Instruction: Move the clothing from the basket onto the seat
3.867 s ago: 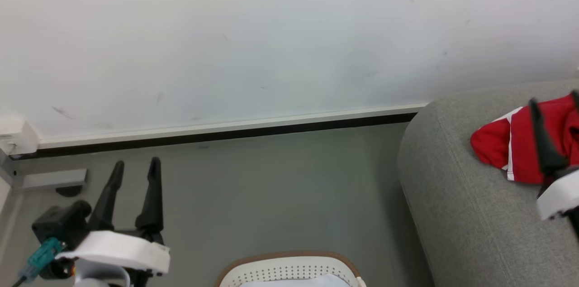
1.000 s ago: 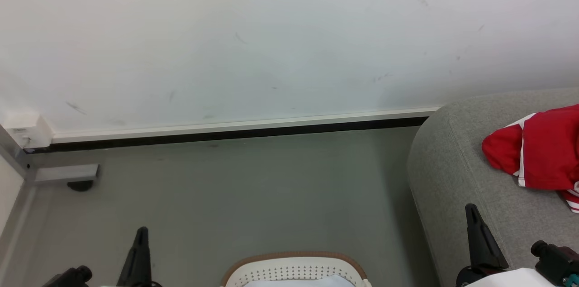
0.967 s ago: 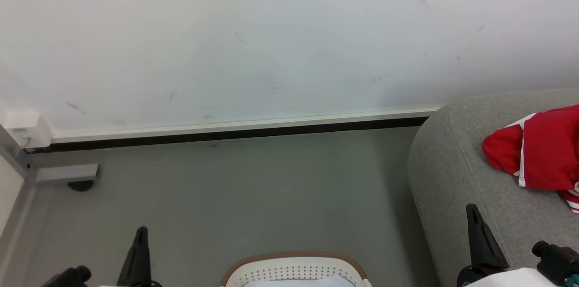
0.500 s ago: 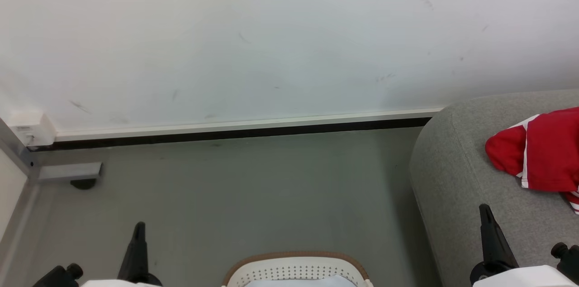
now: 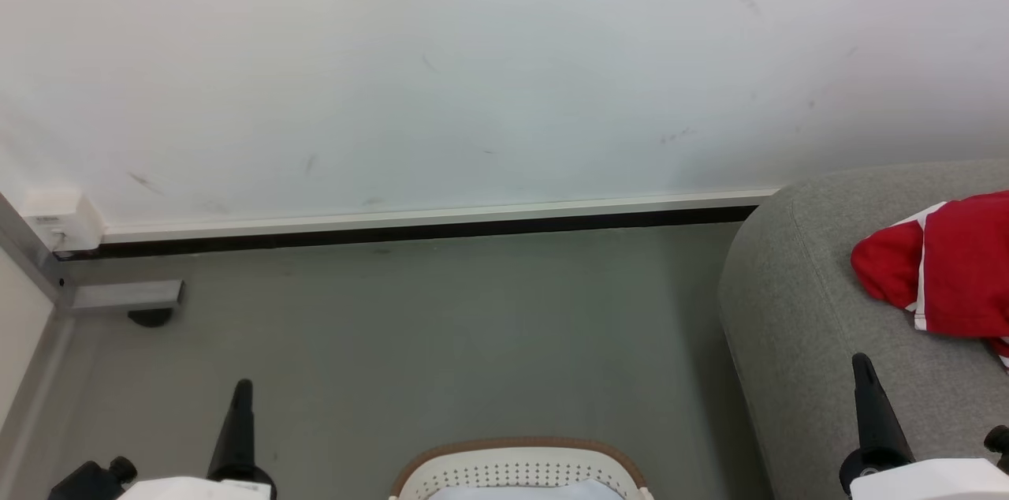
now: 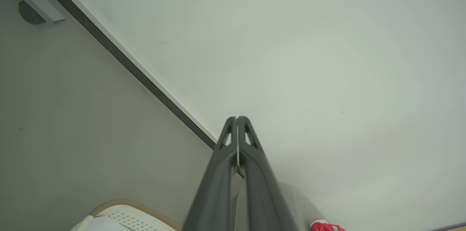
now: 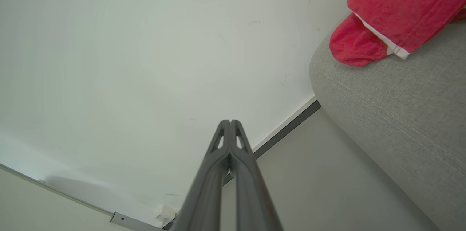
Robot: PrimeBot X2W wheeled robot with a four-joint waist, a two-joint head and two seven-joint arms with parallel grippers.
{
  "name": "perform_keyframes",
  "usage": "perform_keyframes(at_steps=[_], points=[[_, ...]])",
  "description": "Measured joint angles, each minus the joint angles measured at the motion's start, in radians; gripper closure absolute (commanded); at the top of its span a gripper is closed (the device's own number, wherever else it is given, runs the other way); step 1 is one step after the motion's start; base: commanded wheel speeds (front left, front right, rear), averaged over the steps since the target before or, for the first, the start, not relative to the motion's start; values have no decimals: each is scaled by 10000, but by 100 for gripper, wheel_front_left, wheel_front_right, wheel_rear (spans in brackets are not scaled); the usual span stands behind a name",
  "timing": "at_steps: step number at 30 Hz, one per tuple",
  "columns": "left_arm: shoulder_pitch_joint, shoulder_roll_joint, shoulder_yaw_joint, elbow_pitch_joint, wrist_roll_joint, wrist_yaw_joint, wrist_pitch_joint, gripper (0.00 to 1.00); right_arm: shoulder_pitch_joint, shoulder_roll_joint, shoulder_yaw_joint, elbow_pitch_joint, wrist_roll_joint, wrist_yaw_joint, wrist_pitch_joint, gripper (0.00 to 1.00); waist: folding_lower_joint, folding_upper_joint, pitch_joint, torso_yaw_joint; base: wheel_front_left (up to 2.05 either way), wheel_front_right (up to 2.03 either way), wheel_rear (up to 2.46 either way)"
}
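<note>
Red clothing with white trim lies on the grey seat at the right; the right wrist view has the clothing resting on the seat too. The white basket with a tan rim sits at the bottom centre, pale fabric visible inside. My left gripper is shut and empty at the lower left, left of the basket; its fingers press together. My right gripper is shut and empty over the seat's front, below the clothing; its fingers touch.
A white wall with a dark baseboard runs across the back. A metal frame foot and a small white box stand at the far left. Grey floor lies between basket and wall.
The whole picture has drifted slightly right, so the camera has turned. Both grippers have shut and sit a little lower in the head view.
</note>
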Motion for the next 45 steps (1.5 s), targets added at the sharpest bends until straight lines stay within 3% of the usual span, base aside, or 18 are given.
perform_keyframes(at_steps=[45], points=[[-442, -59, 301, -15, -4219, 88, 1147, 100, -149, -673, -6, -159, 4828, 0, 443, 100, 0, 0, 9, 271, 0, 0, 0]])
